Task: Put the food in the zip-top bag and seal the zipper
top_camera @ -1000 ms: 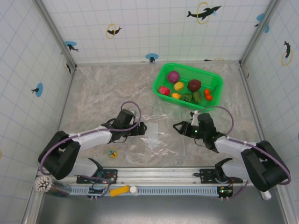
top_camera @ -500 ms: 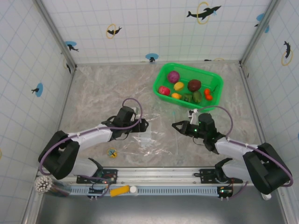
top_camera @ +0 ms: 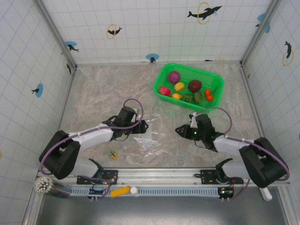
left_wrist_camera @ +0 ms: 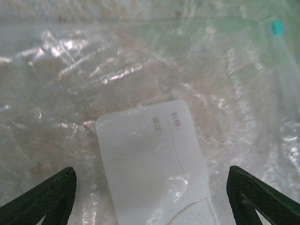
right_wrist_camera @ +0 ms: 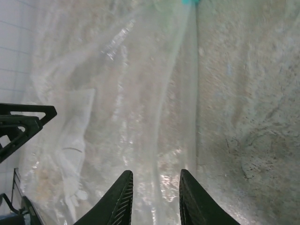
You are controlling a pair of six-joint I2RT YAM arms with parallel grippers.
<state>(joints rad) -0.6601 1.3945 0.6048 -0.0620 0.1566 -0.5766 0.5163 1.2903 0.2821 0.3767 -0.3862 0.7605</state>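
The clear zip-top bag [top_camera: 154, 139] lies crumpled on the table between my two grippers, its white label [left_wrist_camera: 152, 159] facing up. My left gripper [top_camera: 143, 126] [left_wrist_camera: 150, 177] hovers wide open over the label, touching nothing. My right gripper [top_camera: 180, 131] [right_wrist_camera: 154, 174] stands with its jaws a little apart, astride the zipper [right_wrist_camera: 183, 103] that runs along the bag's right edge, gripping nothing. A teal tab [left_wrist_camera: 277, 27] marks the zipper's end. The food [top_camera: 195, 85] lies in the green basket: purple [top_camera: 174, 77], red [top_camera: 164, 90], yellow [top_camera: 179, 86] and green [top_camera: 198, 97] pieces among others.
The green basket [top_camera: 215, 80] stands at the back right, just beyond the right gripper. A small yellow-and-blue sticker [top_camera: 112, 153] lies on the marble table near the left arm. Tiled walls close in the table on three sides.
The left gripper has shifted slightly toward the far side, over the label. The right gripper has dropped slightly and partly closed, and the bag looks more bunched.
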